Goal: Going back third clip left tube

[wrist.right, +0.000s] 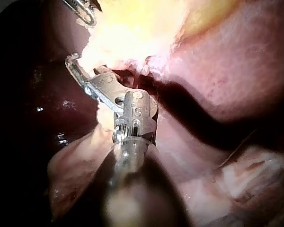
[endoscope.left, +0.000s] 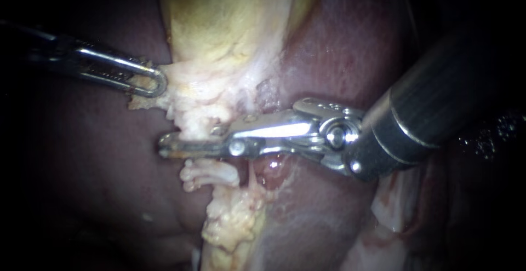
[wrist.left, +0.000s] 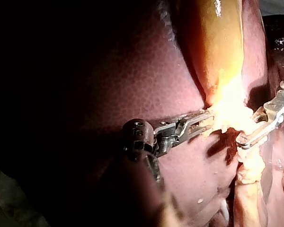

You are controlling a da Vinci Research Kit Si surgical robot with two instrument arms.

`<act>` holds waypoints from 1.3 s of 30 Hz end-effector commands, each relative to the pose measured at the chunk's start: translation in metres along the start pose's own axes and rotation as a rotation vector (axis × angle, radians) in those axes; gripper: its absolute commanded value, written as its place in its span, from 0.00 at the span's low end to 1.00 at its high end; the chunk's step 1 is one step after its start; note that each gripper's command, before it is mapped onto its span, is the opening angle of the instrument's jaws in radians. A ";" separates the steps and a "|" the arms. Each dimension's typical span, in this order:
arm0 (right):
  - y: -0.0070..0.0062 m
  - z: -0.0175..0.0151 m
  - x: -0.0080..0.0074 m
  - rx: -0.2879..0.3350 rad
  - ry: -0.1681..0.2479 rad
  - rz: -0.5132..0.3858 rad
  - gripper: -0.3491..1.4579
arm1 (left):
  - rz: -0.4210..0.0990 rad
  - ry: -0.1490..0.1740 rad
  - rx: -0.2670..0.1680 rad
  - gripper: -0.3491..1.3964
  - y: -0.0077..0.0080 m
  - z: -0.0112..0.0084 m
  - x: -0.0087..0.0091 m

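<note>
Endoscope view has the pale tube (endoscope.left: 193, 124) running down from the gallbladder (endoscope.left: 219, 24) and crossing the pincer of the right instrument (endoscope.left: 175, 143), whose tip pokes out just past it over the dark liver (endoscope.left: 82, 167). The left wrist view shows both halves of that pincer on the right instrument (wrist.right: 85, 66): they stand narrowly apart with the tube between them. Lumpy fatty tissue (endoscope.left: 189, 87) around the tube hides the far half from the endoscope. The left instrument (endoscope.left: 152, 84) has its pincer clamped on this fatty tissue, near the tube; the left wrist view shows the left instrument (wrist.left: 206, 120) biting into it from the side
</note>
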 end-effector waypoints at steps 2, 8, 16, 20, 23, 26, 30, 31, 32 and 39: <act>0.0002 0.0000 -0.0002 0.003 -0.002 -0.001 0.00 | 0.000 0.000 0.000 0.00 0.0000 0.0000 0.0000; 0.0003 0.0006 -0.0005 0.021 -0.013 -0.041 0.27 | 0.000 0.000 0.001 0.00 0.0000 0.0000 0.0000; 0.0019 0.0020 -0.0010 0.009 -0.010 -0.100 0.42 | 0.001 0.000 0.001 0.00 0.0000 0.0000 0.0000; 0.0038 0.0021 -0.0015 -0.022 0.002 -0.164 0.44 | 0.000 0.000 0.001 0.00 0.0000 0.0001 0.0000; 0.0054 0.0016 -0.0017 -0.059 0.017 -0.225 0.44 | 0.000 0.000 0.001 0.00 0.0001 0.0001 0.0000; 0.0066 0.0009 -0.0017 -0.094 0.030 -0.271 0.45 | 0.000 0.000 0.001 0.00 0.0001 0.0001 0.0000; 0.0074 0.0000 -0.0017 -0.120 0.038 -0.320 0.45 | 0.000 0.000 0.001 0.00 0.0002 0.0001 0.0000; 0.0075 -0.0002 -0.0017 -0.128 0.040 -0.331 0.45 | 0.000 0.000 0.001 0.00 0.0002 0.0001 0.0000; 0.0077 -0.0004 -0.0017 -0.137 0.042 -0.343 0.45 | 0.000 0.000 0.001 0.00 0.0002 0.0001 0.0000; 0.0082 -0.0016 -0.0019 -0.197 0.065 -0.380 0.47 | -0.001 0.000 0.000 0.00 0.0003 -0.0001 0.0001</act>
